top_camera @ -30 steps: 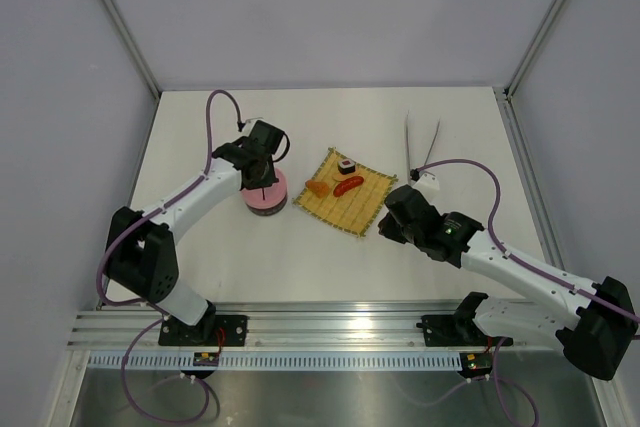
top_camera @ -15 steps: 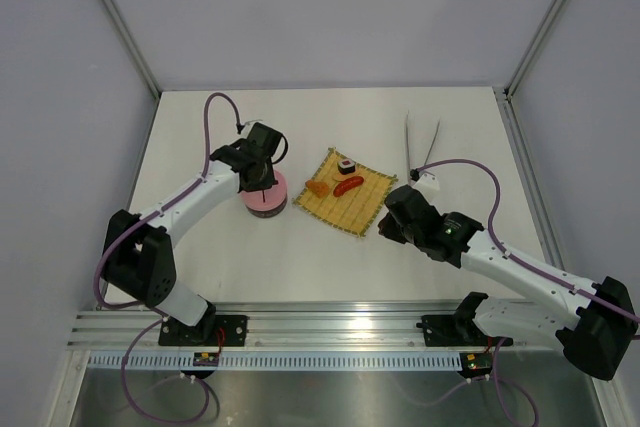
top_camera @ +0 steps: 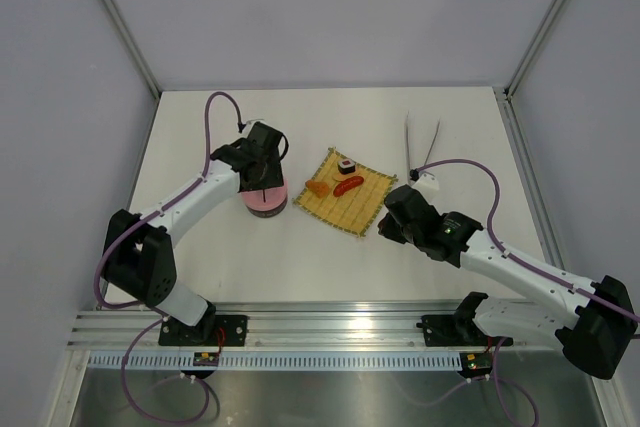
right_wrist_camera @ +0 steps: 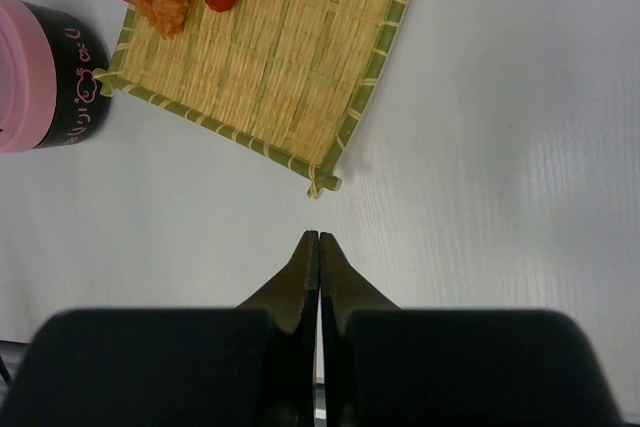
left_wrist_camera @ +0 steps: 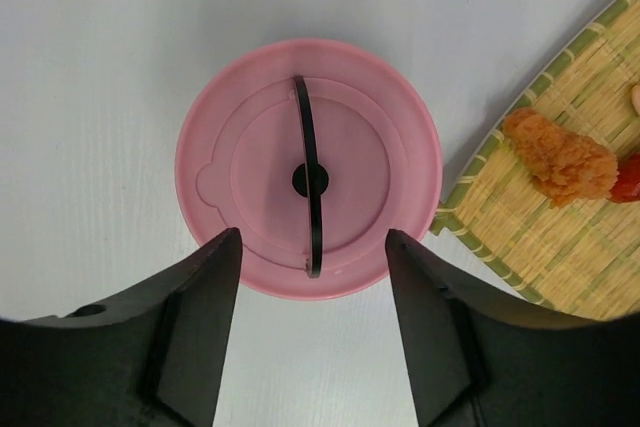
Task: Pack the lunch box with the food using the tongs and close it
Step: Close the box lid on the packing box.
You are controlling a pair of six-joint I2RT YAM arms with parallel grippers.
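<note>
The lunch box stands left of the mat with its pink lid on, a thin black handle across the top. My left gripper hovers right over the lid, open, its fingers apart on either side of the handle's near end and holding nothing. Food lies on the bamboo mat: a sushi roll, a red sausage and an orange chunk. The tongs lie at the back right. My right gripper is shut and empty, just off the mat's near corner.
The box's dark wall with pink print shows at the left of the right wrist view. A purple cable loops above the left arm. Grey walls close the table on three sides.
My left gripper's jaws have gone from shut to open above the pink lid. Both arms stay where they were.
</note>
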